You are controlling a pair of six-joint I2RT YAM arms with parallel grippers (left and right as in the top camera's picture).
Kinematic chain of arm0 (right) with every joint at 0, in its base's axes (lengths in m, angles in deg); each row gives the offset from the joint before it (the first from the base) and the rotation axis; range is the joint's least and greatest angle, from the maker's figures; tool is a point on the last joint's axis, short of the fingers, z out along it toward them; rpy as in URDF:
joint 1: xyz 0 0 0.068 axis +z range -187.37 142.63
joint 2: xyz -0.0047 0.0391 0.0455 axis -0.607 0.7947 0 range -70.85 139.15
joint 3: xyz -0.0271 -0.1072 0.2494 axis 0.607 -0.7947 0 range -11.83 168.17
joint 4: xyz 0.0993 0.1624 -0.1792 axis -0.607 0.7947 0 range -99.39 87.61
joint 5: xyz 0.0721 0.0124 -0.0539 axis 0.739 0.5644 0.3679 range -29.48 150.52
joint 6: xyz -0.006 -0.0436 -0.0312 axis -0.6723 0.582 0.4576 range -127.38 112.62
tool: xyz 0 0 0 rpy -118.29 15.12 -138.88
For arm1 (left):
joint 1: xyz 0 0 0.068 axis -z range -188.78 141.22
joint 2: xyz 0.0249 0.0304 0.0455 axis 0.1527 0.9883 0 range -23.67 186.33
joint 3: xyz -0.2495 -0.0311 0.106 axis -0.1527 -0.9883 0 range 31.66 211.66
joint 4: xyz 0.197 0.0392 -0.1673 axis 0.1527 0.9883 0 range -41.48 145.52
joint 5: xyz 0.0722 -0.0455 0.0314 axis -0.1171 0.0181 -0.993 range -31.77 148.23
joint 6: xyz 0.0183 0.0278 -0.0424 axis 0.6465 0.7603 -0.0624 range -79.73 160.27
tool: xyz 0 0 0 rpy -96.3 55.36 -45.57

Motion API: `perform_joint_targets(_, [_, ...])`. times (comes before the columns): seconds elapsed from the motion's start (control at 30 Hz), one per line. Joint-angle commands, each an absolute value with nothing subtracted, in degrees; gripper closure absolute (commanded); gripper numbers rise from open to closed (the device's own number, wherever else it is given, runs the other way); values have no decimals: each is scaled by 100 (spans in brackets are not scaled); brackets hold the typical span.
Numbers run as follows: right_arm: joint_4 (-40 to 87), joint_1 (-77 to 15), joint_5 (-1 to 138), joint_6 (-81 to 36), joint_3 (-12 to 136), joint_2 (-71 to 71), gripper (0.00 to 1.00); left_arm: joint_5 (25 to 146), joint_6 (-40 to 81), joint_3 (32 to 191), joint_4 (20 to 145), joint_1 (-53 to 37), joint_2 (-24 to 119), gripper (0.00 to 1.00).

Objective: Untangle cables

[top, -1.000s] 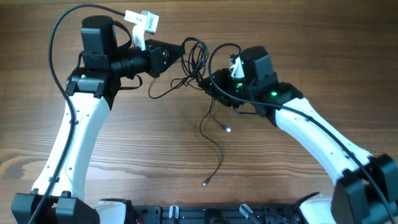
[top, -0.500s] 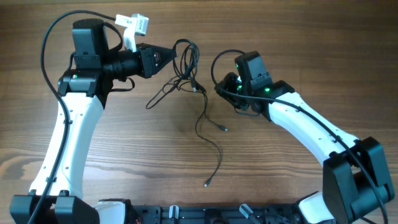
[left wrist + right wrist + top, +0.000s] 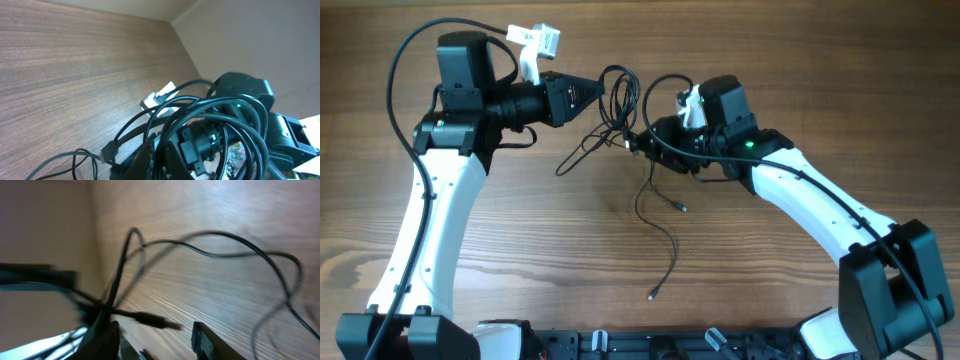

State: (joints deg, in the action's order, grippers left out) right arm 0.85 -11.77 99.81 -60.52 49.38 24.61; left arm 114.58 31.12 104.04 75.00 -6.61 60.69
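**Cables (image 3: 620,130) partly sorted, knot sits up top between the arms**

My left fingers (image 3: 600,90) are clenched on a loop of the bundle in the upper middle of the overhead frame, holding it off the counter (image 3: 520,250). The right fingers (image 3: 643,144) sit just right of the knot, spread apart. In the right wrist view a plug (image 3: 150,321) pokes between them with nothing pinched.

Progress-wise, one strand trails free to the lower middle and ends in a loose tip (image 3: 651,294). The loops up top cross over each other though, so I'd call it partway at best. What's left is teasing that cluster apart and laying each wire out separately.
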Motion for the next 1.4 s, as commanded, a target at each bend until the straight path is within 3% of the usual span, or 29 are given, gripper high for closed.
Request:
perform_joint_targets(0.0, [-335,-1194,10123,-6310,4956,2494,52,11625,3101,10461,7528,-678,5997,96])
perform_joint_targets(0.33, [-372,-1196,8075,-6496,4956,2496,43,11627,3103,10461,7537,-678,5997,96])
perform_joint_targets(0.67, [120,-1198,7937,-6098,4956,2496,17,11629,3138,10461,7542,-678,5997,96])
perform_joint_targets(0.8, [115,-1391,8661,-5005,4956,2494,13,11618,4441,10461,8073,-678,6004,96])
perform_joint_targets(0.9, [-24,-1786,10503,-3860,4956,2494,8,11531,5230,10461,8613,-676,6047,96])
perform_joint_targets(1.0, [-46,-2066,11966,-3097,4956,2494,9,11517,5278,10461,8744,-676,6216,96])
perform_joint_targets(1.07, [-59,-2160,12490,-2988,4956,2494,14,11522,5276,10461,8741,-665,6386,96])
perform_joint_targets(1.17, [-114,-2178,12665,-3003,4956,2494,24,11520,5278,10461,8739,-602,6637,96])
perform_joint_targets(1.37, [-348,-2175,12962,-3211,4956,2494,26,11520,5274,10461,8805,-589,6987,96])
